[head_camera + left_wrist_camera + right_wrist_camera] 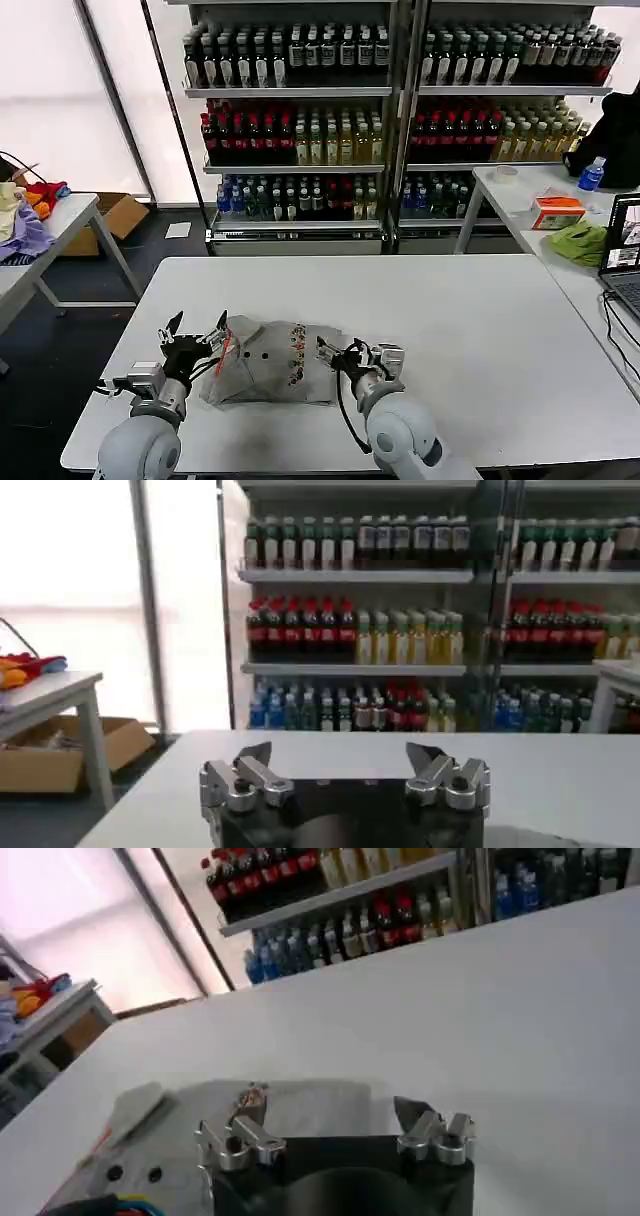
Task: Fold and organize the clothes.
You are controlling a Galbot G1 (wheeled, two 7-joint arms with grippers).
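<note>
From the head, a folded grey shirt (272,362) lies near the white table's (480,330) front edge, between the left gripper (196,330) and right gripper (338,352). Each wrist view shows its gripper spread wide, holding nothing

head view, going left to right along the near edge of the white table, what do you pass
left gripper, open → folded grey shirt with orange stripe and buttons → right gripper, open at the shirt's edge → bare white table
</note>
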